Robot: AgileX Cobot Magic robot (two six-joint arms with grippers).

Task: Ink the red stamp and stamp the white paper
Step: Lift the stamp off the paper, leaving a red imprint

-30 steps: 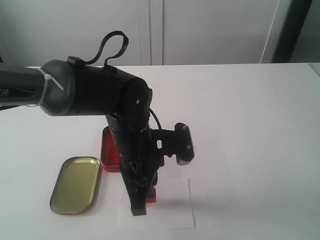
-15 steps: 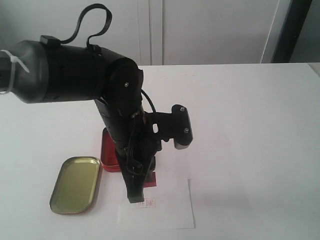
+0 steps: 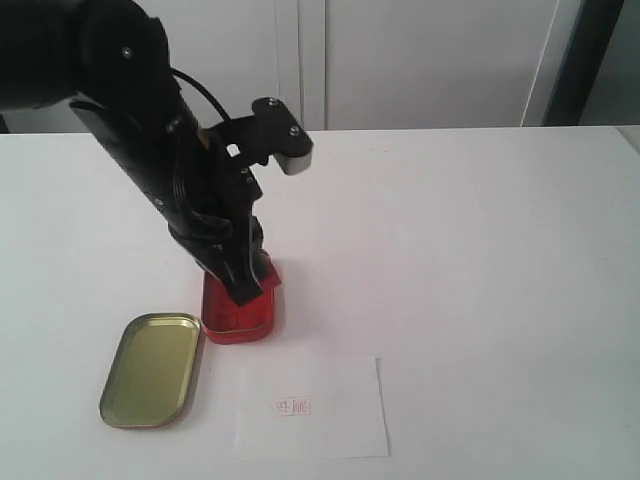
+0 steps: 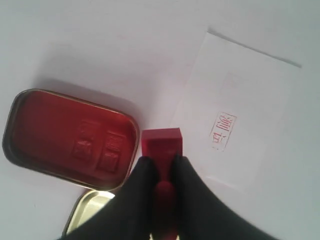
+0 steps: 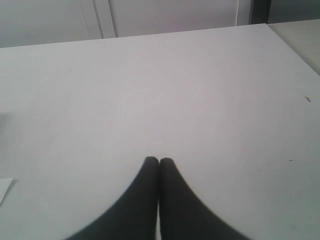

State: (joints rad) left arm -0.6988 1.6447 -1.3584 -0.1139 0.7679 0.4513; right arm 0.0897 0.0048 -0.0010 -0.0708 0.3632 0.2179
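Observation:
My left gripper (image 4: 160, 162) is shut on the red stamp (image 4: 161, 144), its fingers pinching the stamp's handle. In the exterior view the left gripper (image 3: 248, 285) hangs above the right edge of the open red ink tin (image 3: 232, 318), with the stamp (image 3: 268, 276) at its tip. The white paper (image 3: 330, 412) lies near the front edge and carries a small red print (image 3: 293, 407). The wrist view shows the tin (image 4: 70, 135) beside the stamp and the paper (image 4: 250, 100) with its print (image 4: 223, 131). My right gripper (image 5: 159, 161) is shut on nothing, above bare table.
A gold tin lid (image 3: 152, 368) lies upturned left of the ink tin and the paper; a corner of the lid (image 4: 92, 207) shows in the left wrist view. The white table (image 3: 480, 250) stretches to a pale wall behind.
My left arm has lifted the stamp off the paper and swung back and left to the ink tin. A red print now shows where the stamp stood.

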